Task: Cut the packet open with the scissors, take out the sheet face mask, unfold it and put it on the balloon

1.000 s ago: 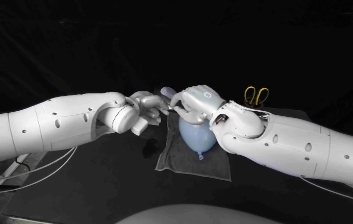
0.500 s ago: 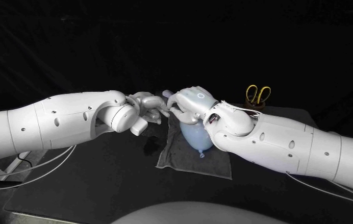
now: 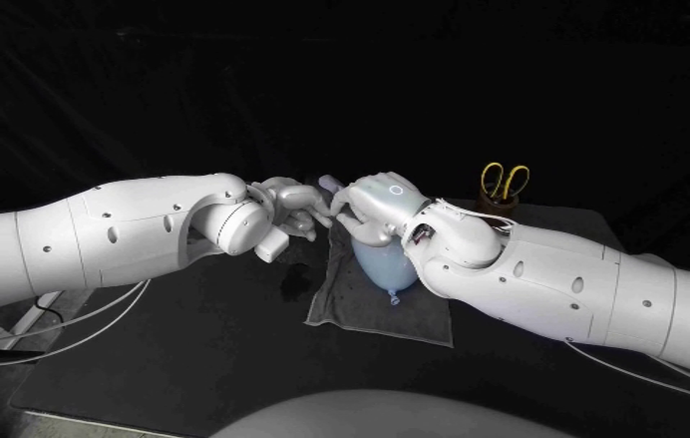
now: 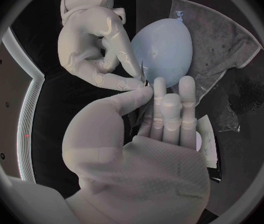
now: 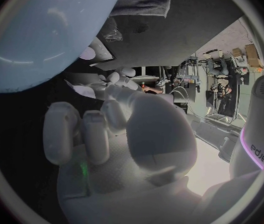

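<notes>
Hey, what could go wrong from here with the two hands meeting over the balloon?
One: the left hand and right hand meet fingertip to fingertip close over the balloon; a push down might roll it off the grey towel. Two: the thin sliver between them looks barely caught, so it may slip or tear.

Two robot hands were in view, the left robot hand (image 3: 295, 209) and the right robot hand (image 3: 371, 204), one on each of two white arms. There was one pale blue balloon (image 3: 381, 266) and one grey cloth (image 3: 360, 313). One pair of yellow-handled scissors (image 3: 502, 179) stood in one holder (image 3: 497, 202). One crumpled clear wrapper (image 5: 112, 32) and one flat pale sheet (image 4: 206, 139) lay on the single black counter (image 3: 187, 358).
</notes>
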Robot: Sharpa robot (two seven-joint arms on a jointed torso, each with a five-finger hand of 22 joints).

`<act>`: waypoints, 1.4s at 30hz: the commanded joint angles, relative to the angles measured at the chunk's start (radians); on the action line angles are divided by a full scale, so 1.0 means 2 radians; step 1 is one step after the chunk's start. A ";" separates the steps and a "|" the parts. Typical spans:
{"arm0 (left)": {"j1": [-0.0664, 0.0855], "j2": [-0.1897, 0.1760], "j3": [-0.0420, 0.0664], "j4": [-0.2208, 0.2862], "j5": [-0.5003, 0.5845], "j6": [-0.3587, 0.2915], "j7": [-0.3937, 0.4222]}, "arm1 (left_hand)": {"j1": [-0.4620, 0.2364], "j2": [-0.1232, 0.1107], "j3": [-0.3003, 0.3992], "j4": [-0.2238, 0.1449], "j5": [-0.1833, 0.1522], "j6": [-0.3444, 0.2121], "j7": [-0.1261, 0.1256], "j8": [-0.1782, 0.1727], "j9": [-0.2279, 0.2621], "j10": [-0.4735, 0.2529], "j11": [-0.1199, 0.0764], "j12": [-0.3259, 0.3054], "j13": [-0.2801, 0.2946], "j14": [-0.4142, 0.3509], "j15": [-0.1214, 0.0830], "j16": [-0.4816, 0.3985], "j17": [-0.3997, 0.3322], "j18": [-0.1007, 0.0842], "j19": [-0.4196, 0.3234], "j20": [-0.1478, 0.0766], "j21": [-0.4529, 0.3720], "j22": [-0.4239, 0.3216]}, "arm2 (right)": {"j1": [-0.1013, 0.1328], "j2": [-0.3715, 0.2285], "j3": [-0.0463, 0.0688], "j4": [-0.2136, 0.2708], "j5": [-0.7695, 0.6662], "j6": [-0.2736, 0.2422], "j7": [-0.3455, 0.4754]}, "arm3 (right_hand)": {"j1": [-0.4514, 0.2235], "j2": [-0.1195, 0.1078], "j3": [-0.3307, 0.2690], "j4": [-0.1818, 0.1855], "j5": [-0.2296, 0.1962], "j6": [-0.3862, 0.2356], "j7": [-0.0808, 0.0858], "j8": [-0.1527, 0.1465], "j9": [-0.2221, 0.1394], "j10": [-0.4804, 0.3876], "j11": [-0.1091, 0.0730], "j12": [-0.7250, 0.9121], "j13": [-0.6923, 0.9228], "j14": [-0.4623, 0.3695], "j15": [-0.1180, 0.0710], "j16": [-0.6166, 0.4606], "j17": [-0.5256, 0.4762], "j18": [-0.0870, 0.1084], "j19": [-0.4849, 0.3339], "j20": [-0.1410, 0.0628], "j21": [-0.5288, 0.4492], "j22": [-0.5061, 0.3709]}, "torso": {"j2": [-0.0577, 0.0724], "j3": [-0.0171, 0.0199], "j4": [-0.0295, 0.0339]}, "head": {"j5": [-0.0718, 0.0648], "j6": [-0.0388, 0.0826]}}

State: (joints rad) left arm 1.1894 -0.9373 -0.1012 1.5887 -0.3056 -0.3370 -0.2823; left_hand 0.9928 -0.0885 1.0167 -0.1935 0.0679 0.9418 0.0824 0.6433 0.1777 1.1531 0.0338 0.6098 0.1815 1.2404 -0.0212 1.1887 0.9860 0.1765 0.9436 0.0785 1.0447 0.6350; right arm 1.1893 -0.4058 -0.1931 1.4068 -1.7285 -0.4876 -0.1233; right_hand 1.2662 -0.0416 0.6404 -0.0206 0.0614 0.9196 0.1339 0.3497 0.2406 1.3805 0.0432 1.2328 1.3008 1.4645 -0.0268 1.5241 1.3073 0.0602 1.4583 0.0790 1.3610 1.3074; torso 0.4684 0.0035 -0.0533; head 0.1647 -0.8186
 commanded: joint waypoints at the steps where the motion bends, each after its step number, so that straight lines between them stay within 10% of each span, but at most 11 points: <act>1: 0.001 0.001 0.001 -0.001 -0.002 0.010 0.006 | -0.002 0.002 0.002 -0.001 0.002 0.013 0.009 0.011 0.010 0.003 0.000 -0.002 0.001 0.002 -0.003 0.003 0.000 0.005 0.002 -0.003 0.003 0.001 | -0.001 -0.003 0.000 0.007 -0.004 0.015 0.001 | -0.001 0.005 0.002 0.000 -0.003 0.004 -0.001 0.003 0.001 0.000 0.001 -0.001 0.001 0.045 0.001 0.003 0.099 -0.006 0.016 0.000 -0.002 0.094 | 0.000 -0.0001 -0.0004 | 0.000 -0.002; 26: 0.001 0.003 0.001 -0.005 -0.002 0.017 0.003 | -0.004 0.003 0.004 -0.004 0.003 0.014 0.009 0.011 0.010 0.004 -0.001 -0.003 0.001 0.004 -0.003 0.005 0.003 0.005 0.003 -0.004 0.004 0.002 | -0.005 -0.012 -0.001 0.035 -0.028 0.040 -0.051 | -0.014 0.006 -0.002 0.003 -0.001 -0.019 -0.005 -0.030 -0.012 0.065 -0.004 0.116 0.093 0.050 -0.003 0.014 0.116 -0.015 0.033 -0.002 0.041 0.111 | 0.000 -0.0006 0.0000 | -0.003 -0.004; 42: 0.001 0.003 0.001 -0.005 -0.005 0.018 0.003 | -0.004 0.004 0.006 -0.005 0.004 0.015 0.008 0.011 0.010 0.005 -0.001 -0.003 0.001 0.005 -0.003 0.005 0.003 0.005 0.003 -0.004 0.005 0.002 | -0.005 -0.020 -0.001 0.036 -0.033 -0.024 -0.060 | -0.011 0.018 0.010 0.000 0.006 -0.018 -0.004 -0.036 -0.013 0.064 -0.002 0.116 0.094 0.050 -0.003 0.015 0.117 -0.016 0.034 -0.003 0.044 0.112 | -0.001 -0.0002 0.0002 | -0.001 -0.004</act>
State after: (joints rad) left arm 1.1905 -0.9330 -0.0999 1.5773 -0.3088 -0.3179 -0.2824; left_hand 0.9859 -0.0930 1.0249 -0.2017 0.0730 0.9435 0.0813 0.6434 0.1777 1.1560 0.0308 0.6098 0.1820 1.2473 -0.0211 1.1927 0.9918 0.1687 0.9470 0.0752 1.0484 0.6374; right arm 1.1779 -0.4431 -0.1956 1.4787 -1.7759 -0.4759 -0.2316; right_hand 1.2473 -0.0155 0.6558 -0.0221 0.0678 0.8787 0.1247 0.2784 0.2140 1.4646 0.0373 1.4627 1.3078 1.4673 -0.0296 1.5481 1.3074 0.0451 1.4625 0.0715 1.4461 1.3077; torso 0.4679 0.0029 -0.0528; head 0.1611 -0.8258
